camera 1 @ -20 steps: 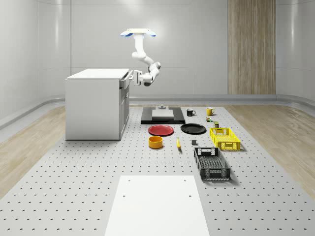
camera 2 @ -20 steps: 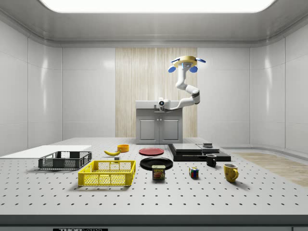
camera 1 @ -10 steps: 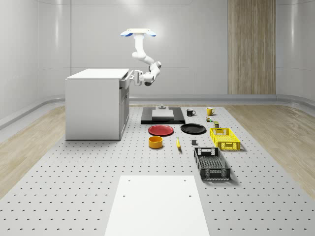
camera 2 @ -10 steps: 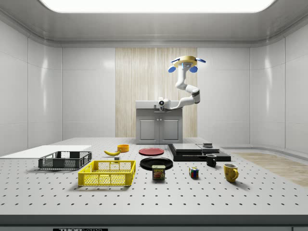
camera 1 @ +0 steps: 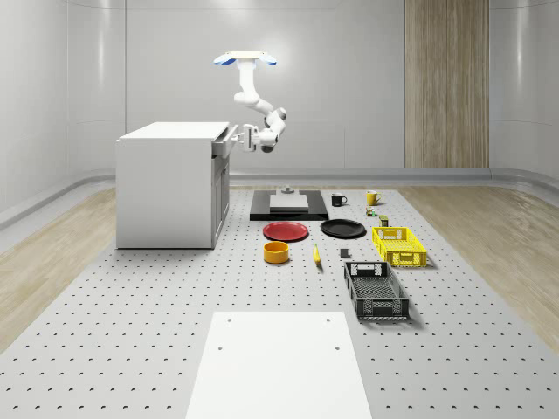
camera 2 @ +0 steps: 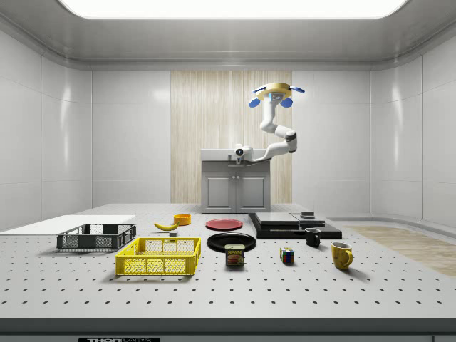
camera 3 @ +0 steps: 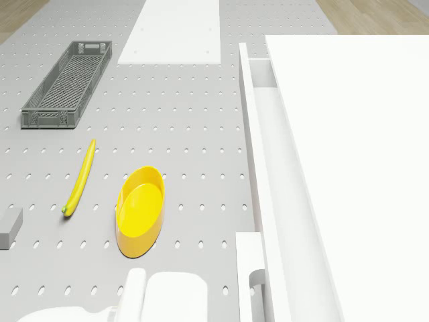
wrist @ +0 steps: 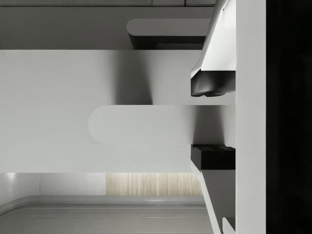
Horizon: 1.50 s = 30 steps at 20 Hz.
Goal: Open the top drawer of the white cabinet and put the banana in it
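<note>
The top drawer [camera 3: 258, 127] of the boxy white cabinet [camera 1: 170, 179] stands pulled a short way out from the cabinet front, a narrow slot of its interior showing in the drone view. On its front, the rounded white bar handle [wrist: 146, 124] sits between the two dark fingertip pads [wrist: 212, 83] of the white two-finger gripper [wrist: 213, 122]; the fingers appear closed on the handle, one pad above and one below it in the wrist view.

The slim yellow banana [camera 3: 80, 176] lies on the perforated grey table [camera 1: 131, 305], well apart from the cabinet, beside a round yellow bowl [camera 3: 140, 210] and not far from a long dark-grey mesh crate [camera 3: 68, 83].

The quadrotor drone [camera 1: 245, 59] hovers above the table just in front of the cabinet, its white jointed arm [camera 1: 258, 109] reaching down and across to the drawer front.

The step in hand looks like pulling the drawer open, and it seems only begun: the gap is likely too narrow for the banana. Done well, the pull would run straight out along the drawer's travel, level with the handle, with the grip held square so the bar does not slip from the pads. The hovering drone probably has to hold steady against the drawer's resistance, or the handle could be twisted or lost.
</note>
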### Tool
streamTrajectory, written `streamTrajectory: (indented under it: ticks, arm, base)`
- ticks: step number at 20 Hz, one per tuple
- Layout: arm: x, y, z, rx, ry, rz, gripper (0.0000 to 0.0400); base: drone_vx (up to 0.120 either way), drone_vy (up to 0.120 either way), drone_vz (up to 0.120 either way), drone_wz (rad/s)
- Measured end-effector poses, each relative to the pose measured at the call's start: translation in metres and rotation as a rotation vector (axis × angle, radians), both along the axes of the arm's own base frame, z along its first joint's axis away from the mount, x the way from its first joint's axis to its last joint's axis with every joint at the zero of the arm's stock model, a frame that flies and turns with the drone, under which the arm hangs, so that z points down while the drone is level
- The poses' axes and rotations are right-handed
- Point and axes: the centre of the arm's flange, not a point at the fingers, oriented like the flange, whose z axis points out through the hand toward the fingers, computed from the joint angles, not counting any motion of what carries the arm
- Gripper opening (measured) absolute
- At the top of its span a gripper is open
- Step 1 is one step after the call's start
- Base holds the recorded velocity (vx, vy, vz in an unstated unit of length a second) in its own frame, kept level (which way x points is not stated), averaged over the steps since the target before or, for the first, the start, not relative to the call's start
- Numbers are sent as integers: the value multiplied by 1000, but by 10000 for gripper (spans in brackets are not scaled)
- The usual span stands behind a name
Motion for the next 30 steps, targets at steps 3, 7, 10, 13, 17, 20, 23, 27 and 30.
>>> streamTrajectory:
  ticks: [3,7,10,13,17,20,23,27,30]
  arm:
    - [0,-7,1,0,13,0,131]
    - [0,-18,1,0,13,-1,134]
    - [1,-21,-2,2,-23,0,129]
    - [10,-30,-34,-35,-63,5,346]
    - [2,-37,-10,-12,12,2,191]
    - [1,-45,-5,-4,12,1,146]
    - [0,-53,-1,1,13,1,208]
    - [0,-54,1,4,13,0,329]
    - [0,-46,1,5,13,0,367]
  base:
    - [0,0,0,0]
    - [0,0,0,0]
    - [0,0,0,0]
    - [0,0,0,0]
    - [0,0,0,0]
    - [0,0,0,0]
    - [0,0,0,0]
    - [0,0,0,0]
    - [0,0,0,0]
